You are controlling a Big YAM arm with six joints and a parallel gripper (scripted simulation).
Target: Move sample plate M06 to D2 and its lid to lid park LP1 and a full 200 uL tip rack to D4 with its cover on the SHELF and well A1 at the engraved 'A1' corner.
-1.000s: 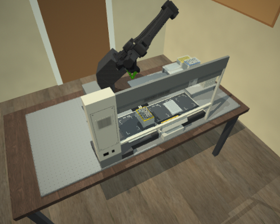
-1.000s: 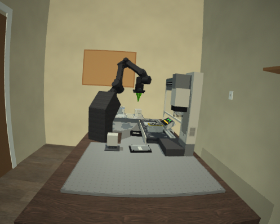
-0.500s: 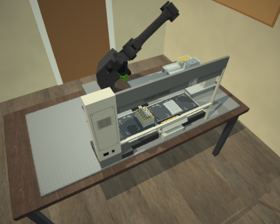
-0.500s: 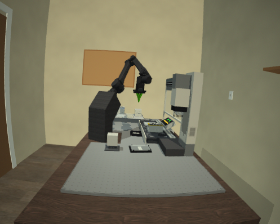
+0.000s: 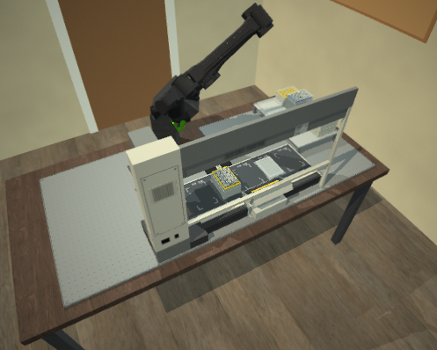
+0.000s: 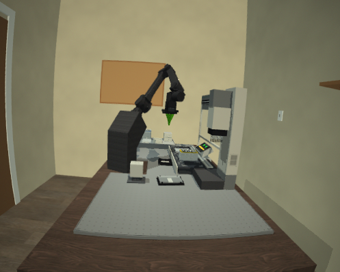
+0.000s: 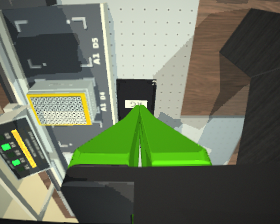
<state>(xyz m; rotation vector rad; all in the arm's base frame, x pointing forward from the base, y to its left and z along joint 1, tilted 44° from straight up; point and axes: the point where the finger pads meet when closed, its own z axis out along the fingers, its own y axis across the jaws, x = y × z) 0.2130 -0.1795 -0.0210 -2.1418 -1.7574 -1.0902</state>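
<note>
I'm looking straight down past my own fingers, and off to my left a control panel (image 7: 15,149) glows with green lights and a yellow bar. Right of that panel, still left of me, sits the deck (image 7: 66,65). On it at D4 rests the tip rack (image 7: 58,110), yellow-rimmed, cover off, its grey field dotted with pale rings, seated inside the brackets. Beyond it, further ahead on my left, D5 shows only dark plate between its white corner marks.

Now to centre: my gripper (image 7: 139,112) hangs in the air, green fingers pressed together into a point, nothing between them. Directly under the tip lies the regrip nest (image 7: 135,95), a black rectangle on the dotted grey mat (image 7: 156,40), its white label partly hidden by my fingertips. I can't read that label from here.

On my right, the mat gives way to the brown table (image 7: 211,55), and a big dark block fills that side: my own base housing (image 7: 261,85).

From the top view, the sample plate (image 5: 267,167) lies on the deck, white and lid off, well apart from me, two positions along from the tip rack. Further along, on the shelf (image 5: 266,106), stand two more racks (image 5: 294,95), one yellow, one pale grey.

From the exterior view I hover well above the table.
</note>
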